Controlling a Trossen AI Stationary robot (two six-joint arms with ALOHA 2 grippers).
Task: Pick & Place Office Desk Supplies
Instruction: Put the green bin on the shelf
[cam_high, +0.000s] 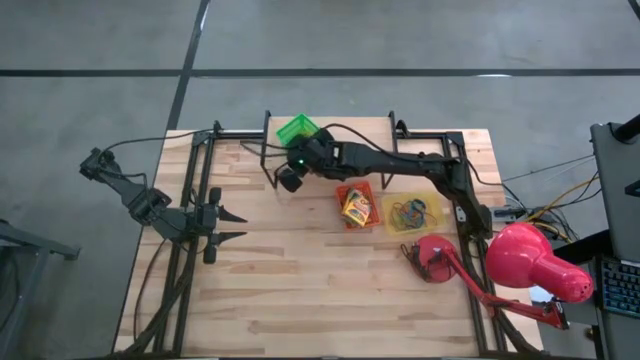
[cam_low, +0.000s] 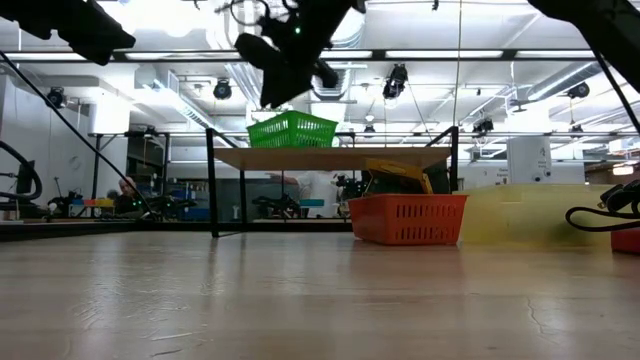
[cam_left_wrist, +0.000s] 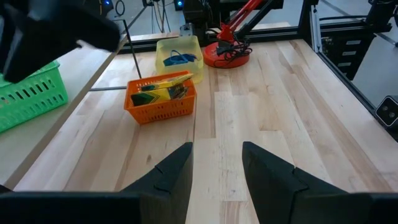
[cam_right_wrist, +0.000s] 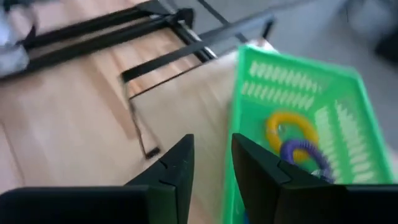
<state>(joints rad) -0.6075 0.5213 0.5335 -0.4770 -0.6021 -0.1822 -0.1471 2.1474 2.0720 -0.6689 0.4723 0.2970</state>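
Right gripper (cam_high: 290, 178) parted and empty beside green tray (cam_right_wrist: 311, 106) holding bands (cam_right_wrist: 295, 140); left gripper (cam_high: 232, 226) parted, idle at table's left.

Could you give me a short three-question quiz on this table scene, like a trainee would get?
1. True or false: the orange tray holds printed boxes.
2. Which tray lies under the right gripper?
A. the green tray
B. the yellow tray
C. the orange tray
3. Fill in: the lamp's round red base stands beside the ______ tray.

Key:
1. True. Yellow and green boxes show inside it in the left wrist view.
2. A. The right wrist view looks down past the fingers at its rim, with yellow and purple loops inside.
3. Yellow. That tray holds a tangle of cables.

The left gripper waits open at the table's left edge.
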